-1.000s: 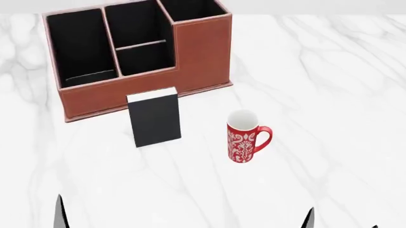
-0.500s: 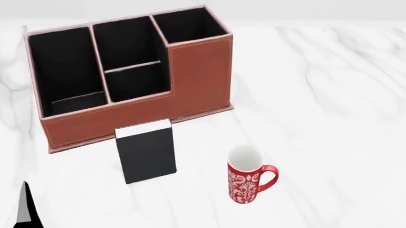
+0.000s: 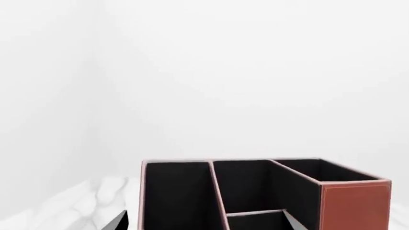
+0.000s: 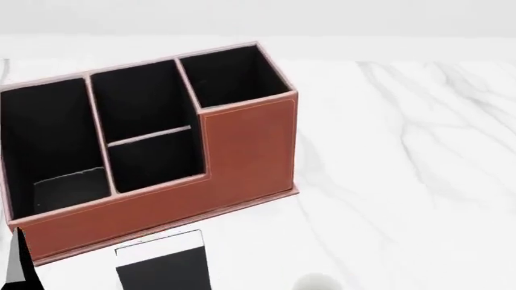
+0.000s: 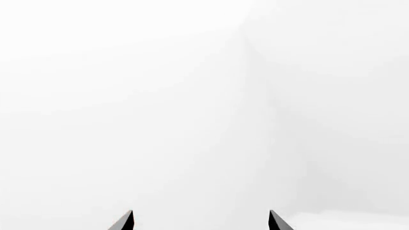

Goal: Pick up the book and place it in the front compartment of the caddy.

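Head view tilted up since earlier frames: caddy [image 4: 161, 157] lower and larger, book [image 4: 165, 266] cut by bottom edge, mug rim [image 4: 315, 283] barely visible. Left gripper [image 4: 16, 260]: single dark fingertip at near left, spread impossible to tell. Right gripper [image 5: 200, 221] fingertips set wide apart, empty, facing blank wall. Book upright just before caddy front wall, front compartment [image 4: 149, 160] beyond. Open marble table [image 4: 403, 157] rightward. No readable writing.
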